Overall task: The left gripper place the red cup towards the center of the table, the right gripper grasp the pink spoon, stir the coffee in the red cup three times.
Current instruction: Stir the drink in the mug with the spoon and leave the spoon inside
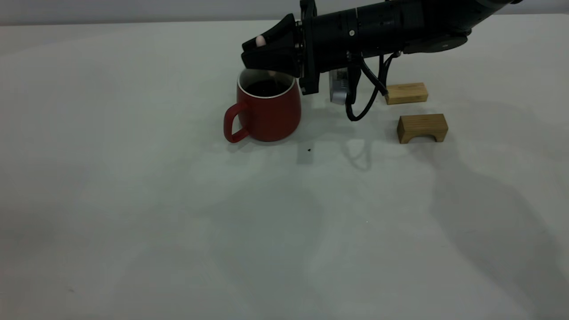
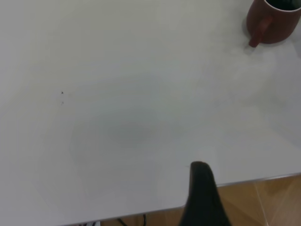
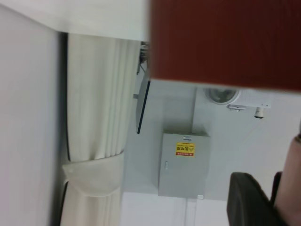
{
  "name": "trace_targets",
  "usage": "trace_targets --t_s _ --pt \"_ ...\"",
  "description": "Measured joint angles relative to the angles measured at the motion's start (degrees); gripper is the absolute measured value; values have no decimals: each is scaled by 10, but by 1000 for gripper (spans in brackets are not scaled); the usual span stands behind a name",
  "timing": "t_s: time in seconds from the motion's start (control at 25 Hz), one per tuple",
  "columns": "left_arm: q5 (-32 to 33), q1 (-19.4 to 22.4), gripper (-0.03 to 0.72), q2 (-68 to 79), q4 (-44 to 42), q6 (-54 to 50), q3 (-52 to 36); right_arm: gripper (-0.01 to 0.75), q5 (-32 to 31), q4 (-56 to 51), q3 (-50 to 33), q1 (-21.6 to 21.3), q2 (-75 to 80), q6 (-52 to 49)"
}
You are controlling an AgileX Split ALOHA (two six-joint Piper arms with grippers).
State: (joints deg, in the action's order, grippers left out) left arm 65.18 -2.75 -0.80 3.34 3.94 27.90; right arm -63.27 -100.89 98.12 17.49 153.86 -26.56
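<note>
The red cup (image 1: 266,111) stands upright on the table (image 1: 133,200), its handle turned to the exterior view's left, with dark coffee (image 1: 266,87) inside. My right gripper (image 1: 255,55) reaches in from the upper right and hovers just over the cup's rim, shut on the pink spoon (image 1: 260,41). Only the spoon's pink end shows above the fingers; its bowl is hidden. In the right wrist view the cup's red wall (image 3: 225,42) fills the upper right of the frame close by, and the pink handle (image 3: 294,179) lies beside a finger (image 3: 249,197). My left gripper (image 2: 202,193) is parked at the table's edge, far from the cup (image 2: 275,21).
Two tan wooden blocks (image 1: 406,93) (image 1: 422,127) sit to the right of the cup, under the right arm. A tiny dark speck (image 1: 309,150) lies in front of the cup. The table's edge (image 2: 244,181) and wooden floor show below the left gripper.
</note>
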Motion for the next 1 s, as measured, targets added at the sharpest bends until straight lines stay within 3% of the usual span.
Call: trace_targets --t_s 0.24,0.4,0.68,1.0 --pt "0 0 586 0 0 0 0 122 -14 2 52 25 20 0" --pt "0 0 586 0 0 0 0 122 -17 2 84 19 31 3" --pt "0 0 586 0 0 0 0 122 -6 1 19 -15 10 12" --pt "0 0 586 0 0 0 0 122 -8 2 29 31 14 -32"
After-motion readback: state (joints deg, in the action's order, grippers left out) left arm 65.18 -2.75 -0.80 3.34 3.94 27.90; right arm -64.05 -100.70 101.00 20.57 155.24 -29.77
